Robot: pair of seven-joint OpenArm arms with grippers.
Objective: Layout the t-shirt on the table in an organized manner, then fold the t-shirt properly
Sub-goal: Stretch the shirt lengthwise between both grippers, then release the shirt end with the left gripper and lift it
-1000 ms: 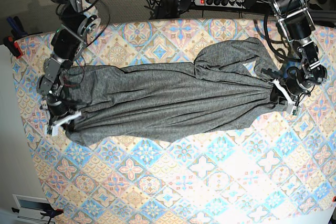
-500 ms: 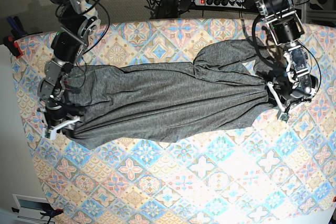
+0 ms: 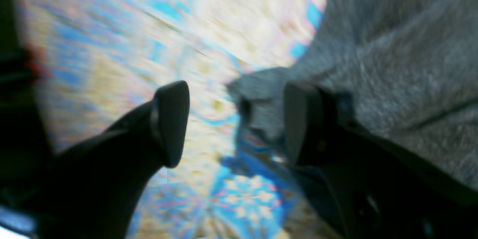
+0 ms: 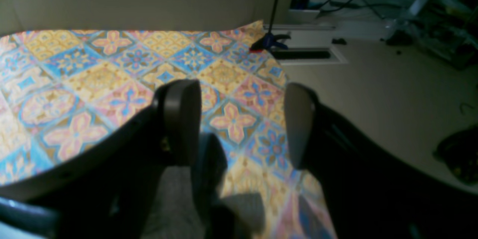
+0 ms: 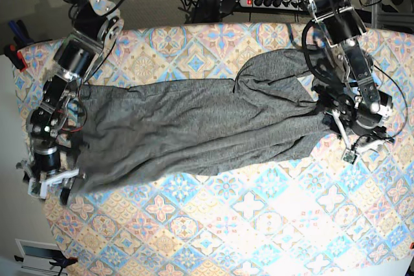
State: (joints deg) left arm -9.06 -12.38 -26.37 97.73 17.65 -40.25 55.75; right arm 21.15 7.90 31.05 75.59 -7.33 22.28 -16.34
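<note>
The dark grey t-shirt point(image 5: 194, 127) lies stretched in a long wrinkled band across the patterned table point(image 5: 259, 224), left to right. At the shirt's left end near the table edge, my right gripper point(image 5: 52, 182) is open. The right wrist view shows its gripper point(image 4: 239, 123) with jaws apart and empty, and grey cloth point(image 4: 171, 205) just below them. My left gripper point(image 5: 363, 143) is at the shirt's right end, open. In the blurred left wrist view, that gripper point(image 3: 237, 123) has a shirt corner point(image 3: 257, 97) lying loose between the open jaws, and the t-shirt point(image 3: 392, 63) fills the right side.
The table's left edge drops to the floor point(image 4: 373, 93) right beside my right gripper. A blue clamp point(image 4: 269, 41) grips that table corner. A power strip and cables point(image 5: 272, 1) run behind the far edge. Another clamp point(image 5: 16, 56) sits at the far left.
Both grippers opened and let go of the shirt's ends. My right gripper moved toward the near left edge, my left gripper rose. The shirt lies slacker.
</note>
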